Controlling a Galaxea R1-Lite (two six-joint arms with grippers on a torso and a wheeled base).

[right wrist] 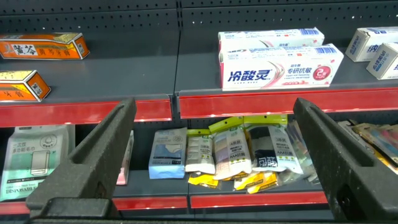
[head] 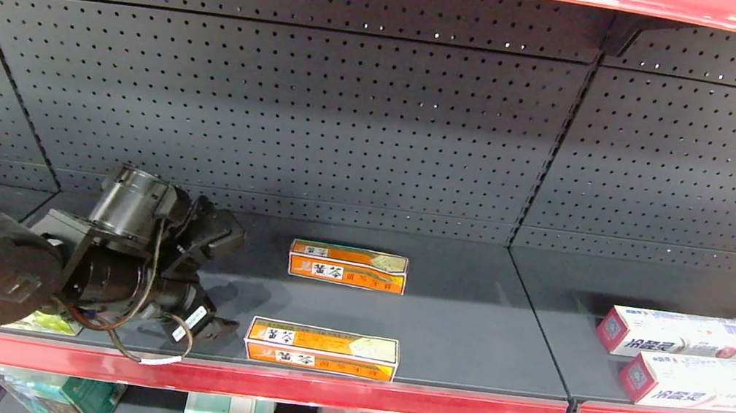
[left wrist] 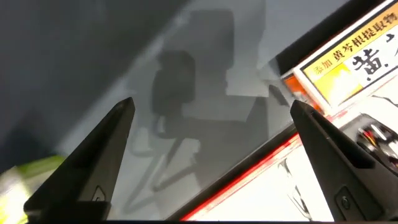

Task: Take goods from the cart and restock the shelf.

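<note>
So, partway I'd say: one orange box sits at the shelf front edge, a second orange box lies behind it, and the left gripper and right gripper both have fingers spread and empty, so more fetching looks due.

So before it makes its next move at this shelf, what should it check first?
1. Left pincer free to grasp: ok, jaws wide apart with nothing between them.
2. Right pincer free to grasp: ok, open and empty, facing the shelves from farther back.
3. Front orange box settled: ok, lying flat along the shelf's front edge.
4. Rear orange box settled: ok, flat, well behind the front one.
5. Room on the shelf for more goods: ok, bare surface around both boxes.
6. Left pincer's clearance from the front orange box: cannot tell, they look close.
</note>
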